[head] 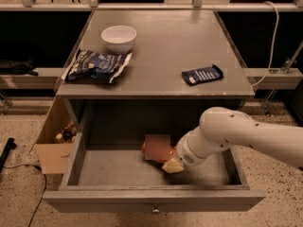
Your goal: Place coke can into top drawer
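Observation:
The top drawer (118, 198) is pulled out wide under the grey cabinet top, with its small round knob (155, 210) at the front centre. The coke can (157, 147) shows as an orange-red shape inside the drawer, low near its floor, at the middle. My gripper (173, 165) reaches down into the drawer from the right on a thick white arm. Its pale tip sits right against the can's lower right side and hides part of the can.
On the cabinet top (161, 41) stand a white bowl (119, 37), a dark blue chip bag (97, 65) and a flat dark blue bar wrapper (202, 74). An open cardboard box (52, 148) sits on the floor to the left of the drawer.

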Motion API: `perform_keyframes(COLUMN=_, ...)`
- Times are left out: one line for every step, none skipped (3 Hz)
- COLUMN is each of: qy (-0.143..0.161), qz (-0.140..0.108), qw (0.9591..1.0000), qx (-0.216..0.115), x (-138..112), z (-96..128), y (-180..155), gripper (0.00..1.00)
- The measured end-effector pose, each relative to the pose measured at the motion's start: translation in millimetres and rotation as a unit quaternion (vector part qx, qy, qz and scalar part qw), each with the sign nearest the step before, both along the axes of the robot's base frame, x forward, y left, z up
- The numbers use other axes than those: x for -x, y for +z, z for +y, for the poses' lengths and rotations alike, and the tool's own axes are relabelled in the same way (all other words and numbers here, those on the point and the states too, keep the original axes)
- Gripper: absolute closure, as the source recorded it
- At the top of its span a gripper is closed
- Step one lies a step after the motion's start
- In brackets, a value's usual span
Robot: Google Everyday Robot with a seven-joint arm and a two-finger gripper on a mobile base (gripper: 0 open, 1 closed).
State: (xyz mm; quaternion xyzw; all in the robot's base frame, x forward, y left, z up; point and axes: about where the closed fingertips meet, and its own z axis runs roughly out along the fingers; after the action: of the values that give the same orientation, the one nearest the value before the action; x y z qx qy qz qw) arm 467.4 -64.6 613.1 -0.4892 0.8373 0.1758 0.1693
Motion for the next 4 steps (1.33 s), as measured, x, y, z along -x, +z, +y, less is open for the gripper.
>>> perform_keyframes(qy=0.000, qz=0.000, qw=1.0000, qx=0.000, x=0.0, z=0.0, y=0.0, gripper=0.85)
perform_keyframes(qy=0.000, qz=0.000, qw=1.0000, qx=0.000, x=0.0, z=0.0, y=0.0, gripper=0.61)
perform_keyframes(qy=0.000, qz=0.000, qw=1.0000, qx=0.000, x=0.0, z=0.0, y=0.0, gripper=0.39)
perform_keyframes(qy=0.000, qz=0.000, qw=1.0000, qx=0.000, x=0.0, z=0.0, y=0.0, gripper=0.15)
